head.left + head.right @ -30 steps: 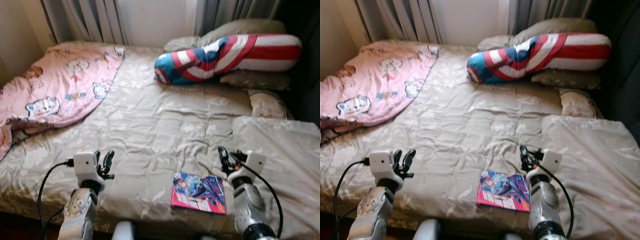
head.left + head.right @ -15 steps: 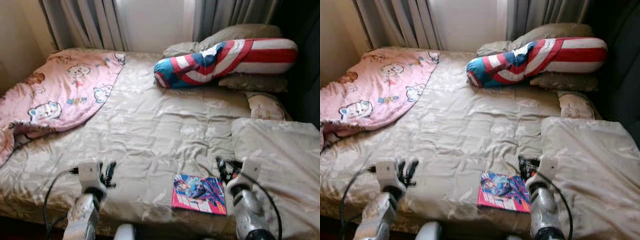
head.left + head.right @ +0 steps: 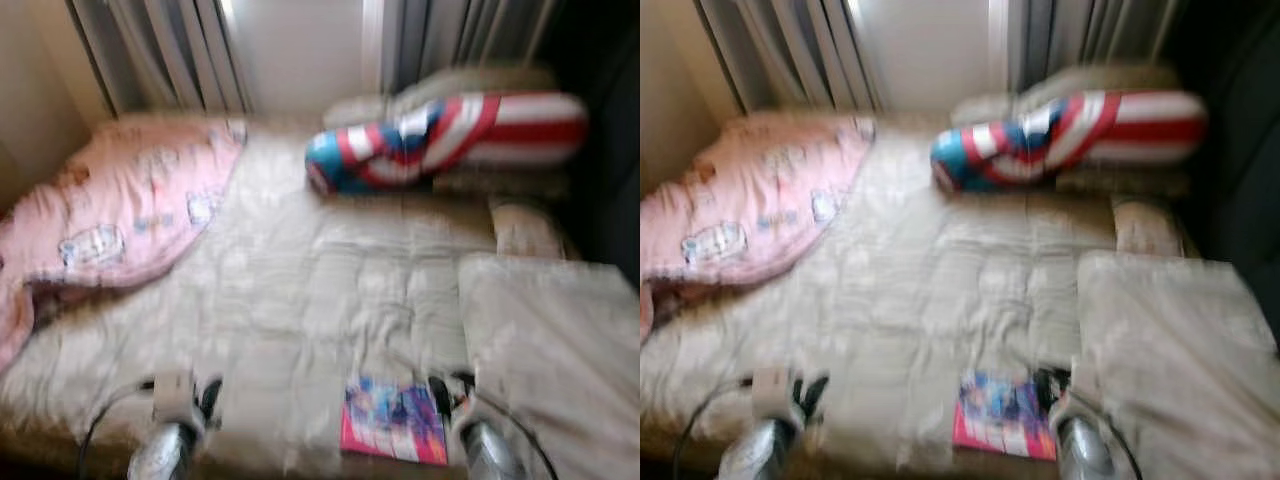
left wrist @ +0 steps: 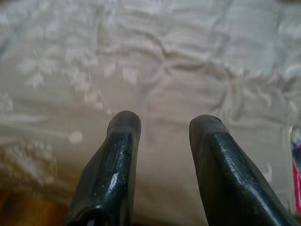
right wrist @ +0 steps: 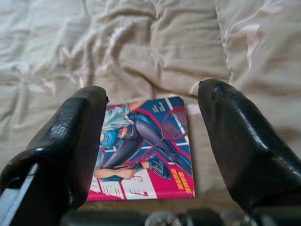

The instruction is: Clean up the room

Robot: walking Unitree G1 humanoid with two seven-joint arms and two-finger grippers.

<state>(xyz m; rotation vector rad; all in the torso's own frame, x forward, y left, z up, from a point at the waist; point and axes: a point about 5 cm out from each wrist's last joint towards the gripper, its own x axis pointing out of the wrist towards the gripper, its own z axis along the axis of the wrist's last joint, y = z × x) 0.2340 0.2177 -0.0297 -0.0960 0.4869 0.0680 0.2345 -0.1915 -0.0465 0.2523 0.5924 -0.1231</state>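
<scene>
Beige bedspread (image 3: 330,290): right tool (image 5: 150,122) gapes wide above magazine (image 5: 141,150).

No word, number or brand can be read. Large white block letters are printed along the pink lower band of the comic book (image 5: 141,150) lying on the bed, but they are cut off and cannot be made out.
</scene>
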